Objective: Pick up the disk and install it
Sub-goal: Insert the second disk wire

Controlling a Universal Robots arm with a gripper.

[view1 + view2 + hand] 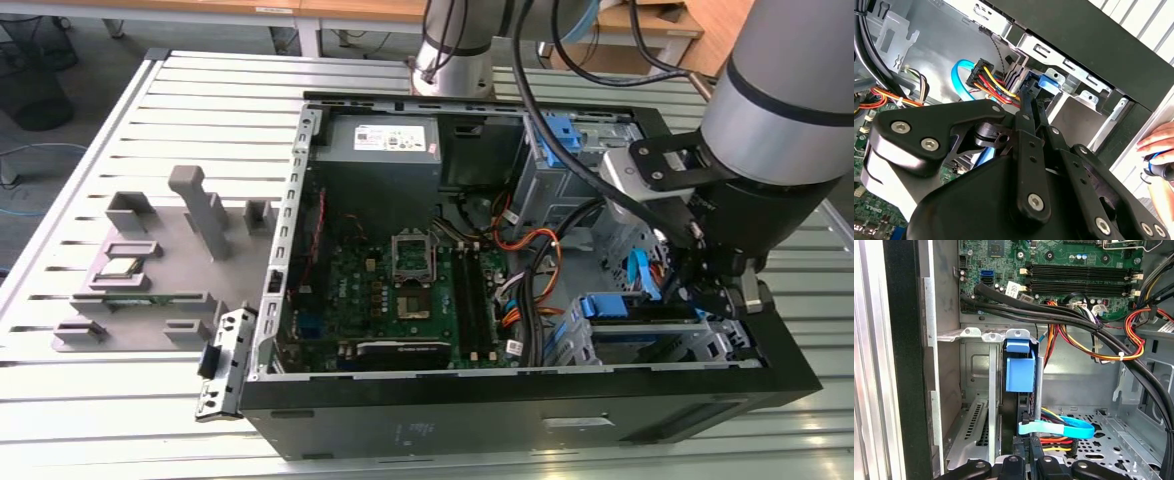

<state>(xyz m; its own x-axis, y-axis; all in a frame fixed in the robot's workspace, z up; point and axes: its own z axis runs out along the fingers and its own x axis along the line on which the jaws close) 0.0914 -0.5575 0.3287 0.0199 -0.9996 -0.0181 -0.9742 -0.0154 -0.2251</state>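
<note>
The disk (1019, 371) stands on edge in a slot of the metal drive cage, its blue carrier and handle tab facing the first wrist camera. In the exterior view its blue frame (625, 305) shows in the cage at the case's lower right corner. In the second wrist view the blue tab (1048, 81) sits just past my fingertips. My gripper (1028, 95) is shut, fingers closed on the disk's near end. Its fingertips (1010, 463) show beside the disk's cabled end, and the gripper (725, 296) hangs low over the cage.
A blue data cable (1064, 429) and red-yellow power wires (996, 85) run beside the disk. Thick black cables (1054, 317) cross above the cage. A person's hand (1158, 145) rests outside the case. Grey fixtures (134, 270) stand on the table at the exterior view's left.
</note>
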